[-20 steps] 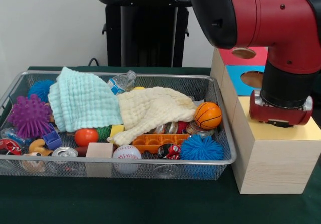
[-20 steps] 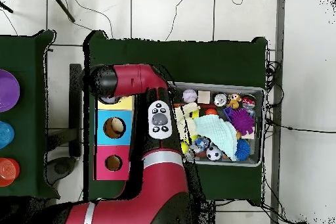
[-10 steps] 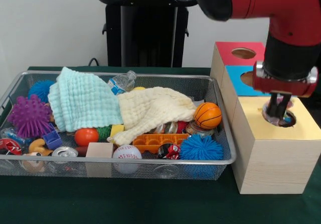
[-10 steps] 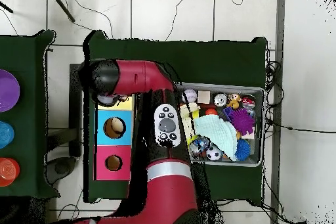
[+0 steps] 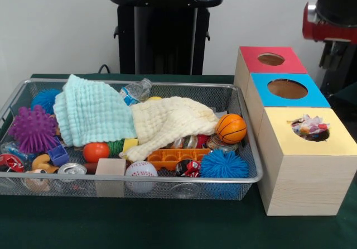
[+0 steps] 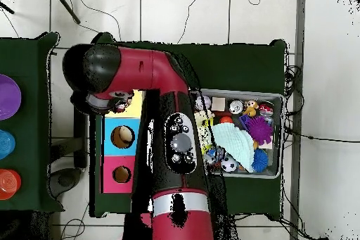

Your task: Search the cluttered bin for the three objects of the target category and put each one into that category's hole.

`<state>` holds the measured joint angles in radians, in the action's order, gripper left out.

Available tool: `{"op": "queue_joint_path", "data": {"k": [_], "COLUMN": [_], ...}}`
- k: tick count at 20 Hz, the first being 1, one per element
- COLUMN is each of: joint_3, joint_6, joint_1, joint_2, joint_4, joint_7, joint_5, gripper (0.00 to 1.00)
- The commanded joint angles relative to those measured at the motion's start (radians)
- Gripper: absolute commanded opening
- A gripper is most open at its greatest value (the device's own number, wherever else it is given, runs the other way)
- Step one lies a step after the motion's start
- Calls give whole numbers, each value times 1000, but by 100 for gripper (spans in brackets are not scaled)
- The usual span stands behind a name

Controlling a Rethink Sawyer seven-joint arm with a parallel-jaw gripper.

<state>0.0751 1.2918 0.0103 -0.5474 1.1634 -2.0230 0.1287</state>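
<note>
A wooden box stands right of the bin with a red hole (image 5: 271, 59), a blue hole (image 5: 287, 89) and a yellow hole (image 5: 310, 129) on top. A crumpled colourful wrapper (image 5: 308, 127) lies in the mouth of the yellow hole. My gripper (image 5: 334, 65) hangs raised at the right edge, above the box, with nothing seen in it. In the overhead view the gripper (image 6: 117, 100) sits at the yellow end of the box (image 6: 133, 105). The wire bin (image 5: 139, 179) holds a mint cloth (image 5: 92, 112) and a cream cloth (image 5: 167, 120) that cover other items.
In the bin lie a small basketball (image 5: 231, 128), a baseball (image 5: 140, 170), a blue spiky ball (image 5: 223, 164), a purple spiky ball (image 5: 32, 129), an orange ball (image 5: 96, 151), a wood block (image 5: 110, 167), a plastic bottle (image 5: 135, 91) and a can (image 5: 72, 170).
The gripper rose off the yellow hole and drew up and to the right in the front view. The wrapper now lies uncovered in the yellow hole.
</note>
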Motion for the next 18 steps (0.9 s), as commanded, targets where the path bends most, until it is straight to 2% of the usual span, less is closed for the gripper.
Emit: {"op": "queue_joint_path", "data": {"k": [1,7,11,15,18], "joint_3": [79,58,26,15,8], "joint_6": [111,64,-19,-144,-161], "joint_1": [-7,-19,-38,-35,-30], "joint_2": [32,72,127,148,148], "joint_4": [-73,-86,-113,-70,-66], "joint_7": [-131,-122,-119,-88,-61], "joint_5": [37,26,-26,-48,-60], "gripper": [0,0,0,0,0]}}
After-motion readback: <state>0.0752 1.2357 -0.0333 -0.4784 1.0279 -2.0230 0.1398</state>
